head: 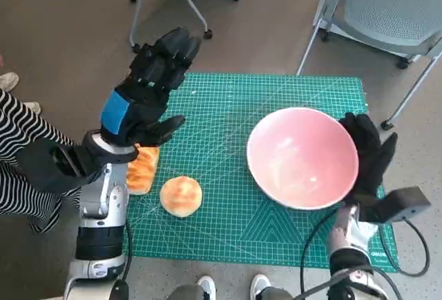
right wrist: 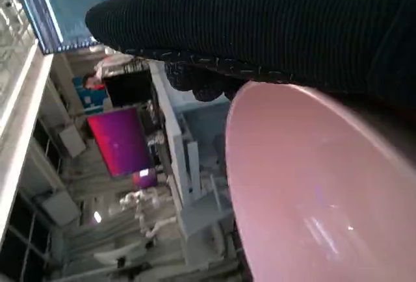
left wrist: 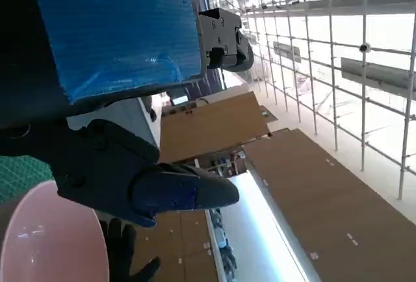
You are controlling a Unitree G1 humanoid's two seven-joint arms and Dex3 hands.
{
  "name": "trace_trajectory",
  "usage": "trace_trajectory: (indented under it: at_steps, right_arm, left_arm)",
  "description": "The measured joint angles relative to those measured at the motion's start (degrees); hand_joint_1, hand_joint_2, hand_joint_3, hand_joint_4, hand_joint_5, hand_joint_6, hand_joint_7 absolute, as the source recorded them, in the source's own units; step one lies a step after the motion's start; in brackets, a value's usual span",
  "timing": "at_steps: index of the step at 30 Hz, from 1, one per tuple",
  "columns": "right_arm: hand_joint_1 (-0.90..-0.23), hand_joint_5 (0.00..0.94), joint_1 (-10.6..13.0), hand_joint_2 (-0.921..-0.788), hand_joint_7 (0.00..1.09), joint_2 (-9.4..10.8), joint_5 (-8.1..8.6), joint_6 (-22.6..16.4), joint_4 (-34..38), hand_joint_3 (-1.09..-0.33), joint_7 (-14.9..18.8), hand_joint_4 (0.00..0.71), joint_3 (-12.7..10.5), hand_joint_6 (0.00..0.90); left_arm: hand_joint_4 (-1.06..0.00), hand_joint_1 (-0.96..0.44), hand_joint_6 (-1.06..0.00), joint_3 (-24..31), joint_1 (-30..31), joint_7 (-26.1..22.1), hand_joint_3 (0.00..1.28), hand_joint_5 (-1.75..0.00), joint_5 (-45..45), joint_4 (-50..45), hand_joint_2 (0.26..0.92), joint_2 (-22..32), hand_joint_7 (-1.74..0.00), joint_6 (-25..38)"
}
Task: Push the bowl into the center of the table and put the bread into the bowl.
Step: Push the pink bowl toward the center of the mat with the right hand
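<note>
Head view: bowl (head: 302, 156) against right hand (head: 369, 153) (flat)

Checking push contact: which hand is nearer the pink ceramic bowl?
Right. The gloved right hand sits against the pink ceramic bowl's right side; the blue-taped left hand hovers well across the mat.

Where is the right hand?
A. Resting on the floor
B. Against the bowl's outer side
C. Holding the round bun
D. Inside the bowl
B: the right hand lies against the outer side of the pink bowl, which holds nothing; the bun lies apart.
</note>
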Motion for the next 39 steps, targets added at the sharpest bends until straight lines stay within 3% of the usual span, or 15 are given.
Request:
trace_trajectory:
  at_steps: [18, 27, 39]
  right_arm:
    - [-0.592, 0.002, -5.2, -0.921, 0.47, 2.3, -3.16, 3.3, 0.6, -0.796, -2.1, 0.105, 4.8, 0.048]
    - [-0.58, 0.0, -7.9, -0.921, 0.47, 3.6, -3.92, 5.7, 1.6, -0.825, -2.7, 0.098, 5.6, 0.03]
    - [-0.56, 0.004, -10.7, -0.921, 0.47, 3.9, -3.93, 8.0, 2.4, -0.853, -2.9, 0.106, 5.4, 0.029]
  left_arm:
    - [-0.04, -0.55, 0.0, 0.7, 1.9, 1.4, 0.24, -0.06, 0.0, -1.8, 0.921, 0.7, -0.5, 0.0]
    - [-0.05, -0.55, 0.0, 0.7, 2.2, 1.9, 0.24, -0.06, 0.0, -1.8, 0.921, 0.7, -0.51, 0.0]
    - [-0.05, -0.54, 0.0, 0.6, 2.3, 2.4, 0.24, -0.05, 0.0, -1.9, 0.921, 0.6, -0.52, 0.2]
